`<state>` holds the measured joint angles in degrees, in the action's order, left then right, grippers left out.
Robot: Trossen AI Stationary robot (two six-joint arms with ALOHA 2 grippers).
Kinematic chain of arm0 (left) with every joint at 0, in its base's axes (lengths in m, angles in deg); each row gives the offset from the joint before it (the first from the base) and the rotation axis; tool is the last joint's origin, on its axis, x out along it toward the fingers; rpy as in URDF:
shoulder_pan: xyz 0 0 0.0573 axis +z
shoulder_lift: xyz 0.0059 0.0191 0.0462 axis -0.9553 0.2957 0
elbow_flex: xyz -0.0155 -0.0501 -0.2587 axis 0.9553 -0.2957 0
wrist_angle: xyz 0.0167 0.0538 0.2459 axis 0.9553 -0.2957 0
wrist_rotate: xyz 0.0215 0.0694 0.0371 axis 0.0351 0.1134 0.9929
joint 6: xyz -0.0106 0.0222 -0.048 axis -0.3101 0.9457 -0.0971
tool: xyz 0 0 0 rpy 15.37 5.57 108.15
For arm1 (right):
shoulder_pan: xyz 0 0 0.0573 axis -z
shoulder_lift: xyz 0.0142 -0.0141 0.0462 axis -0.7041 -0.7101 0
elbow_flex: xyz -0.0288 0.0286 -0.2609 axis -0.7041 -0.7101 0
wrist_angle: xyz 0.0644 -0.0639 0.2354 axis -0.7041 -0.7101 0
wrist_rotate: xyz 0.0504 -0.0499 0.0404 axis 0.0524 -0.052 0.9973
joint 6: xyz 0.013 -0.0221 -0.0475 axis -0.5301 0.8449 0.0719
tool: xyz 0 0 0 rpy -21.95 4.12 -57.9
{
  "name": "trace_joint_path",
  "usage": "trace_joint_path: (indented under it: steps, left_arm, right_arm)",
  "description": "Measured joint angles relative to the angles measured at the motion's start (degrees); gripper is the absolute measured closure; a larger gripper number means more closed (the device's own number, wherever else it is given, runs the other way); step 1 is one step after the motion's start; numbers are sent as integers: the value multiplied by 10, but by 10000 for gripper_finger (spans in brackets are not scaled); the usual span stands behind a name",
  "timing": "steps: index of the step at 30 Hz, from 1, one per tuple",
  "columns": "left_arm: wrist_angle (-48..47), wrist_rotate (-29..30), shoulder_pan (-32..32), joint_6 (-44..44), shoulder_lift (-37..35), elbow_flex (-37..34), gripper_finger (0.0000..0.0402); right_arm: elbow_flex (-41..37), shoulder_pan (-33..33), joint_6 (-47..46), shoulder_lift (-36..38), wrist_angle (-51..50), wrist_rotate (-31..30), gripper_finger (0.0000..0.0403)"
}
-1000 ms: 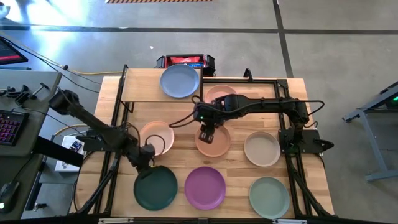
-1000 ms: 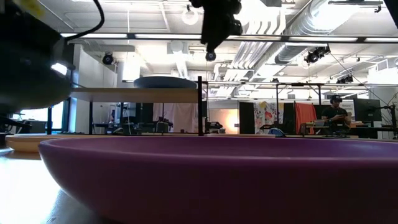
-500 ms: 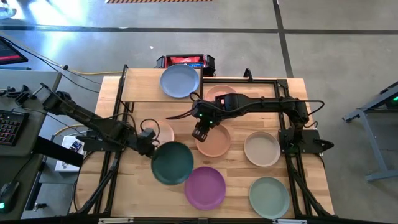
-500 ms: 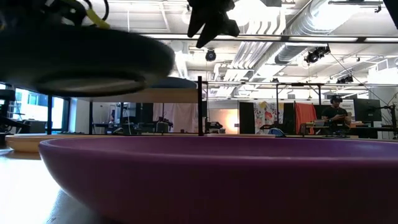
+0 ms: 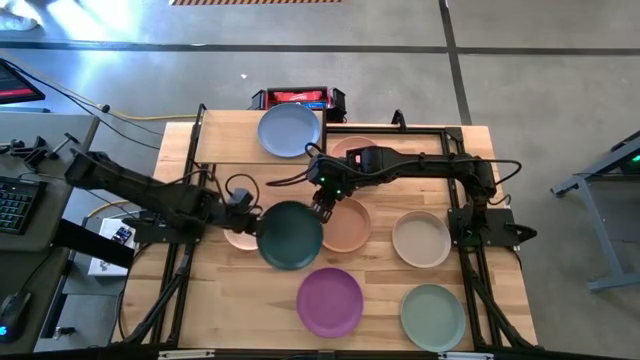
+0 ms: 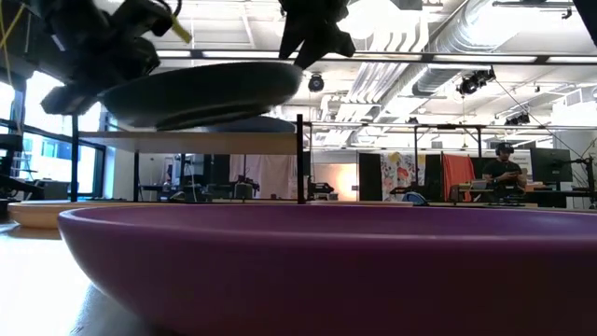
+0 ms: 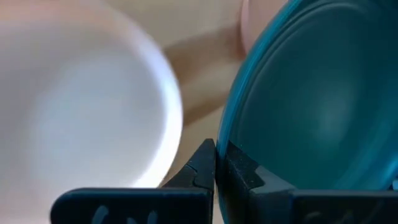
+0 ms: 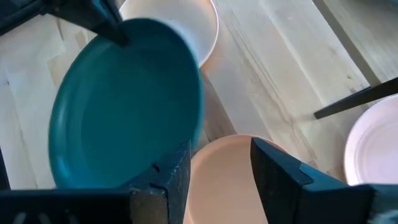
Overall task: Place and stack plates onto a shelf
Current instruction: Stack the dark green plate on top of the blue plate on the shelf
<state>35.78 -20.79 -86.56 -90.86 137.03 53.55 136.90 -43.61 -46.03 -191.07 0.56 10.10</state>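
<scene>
Left tool [image 5: 250, 219] clamped on the dark green plate [image 5: 290, 235] rim, holding it above worktop [image 5: 200, 300] centre. Right tool [image 5: 322, 210] fingers apart at its 1 o'clock, over the terracotta plate [image 5: 350, 228]. Blue plate [image 5: 289, 130] sits on the shelf [image 5: 225, 140].

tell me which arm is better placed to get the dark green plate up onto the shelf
Left. The left gripper already holds the dark green plate by its rim, lifted off the table, near the shelf. The right gripper hangs open and empty beside that plate.
</scene>
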Motion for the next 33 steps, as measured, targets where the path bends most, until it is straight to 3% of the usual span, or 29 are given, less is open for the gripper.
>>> trace_joint_path:
  steps: [11, 22, 27, 33]
  left_arm:
    - [-2, 30, 52, 78, 0, 40, 401]
    - [31, 71, 59, 123, 0, 42, 401]
    - [39, 82, 59, 137, 0, 42, 401]
    - [39, 86, 59, 146, 0, 42, 401]
  right_arm:
    - [0, 0, 0, 0, -11, -11, 256]
    - [0, 2, 0, 0, -21, -20, 263]
    - [0, 7, -6, 0, -22, -20, 293]
    - [0, 8, -12, 0, -23, -9, 360]
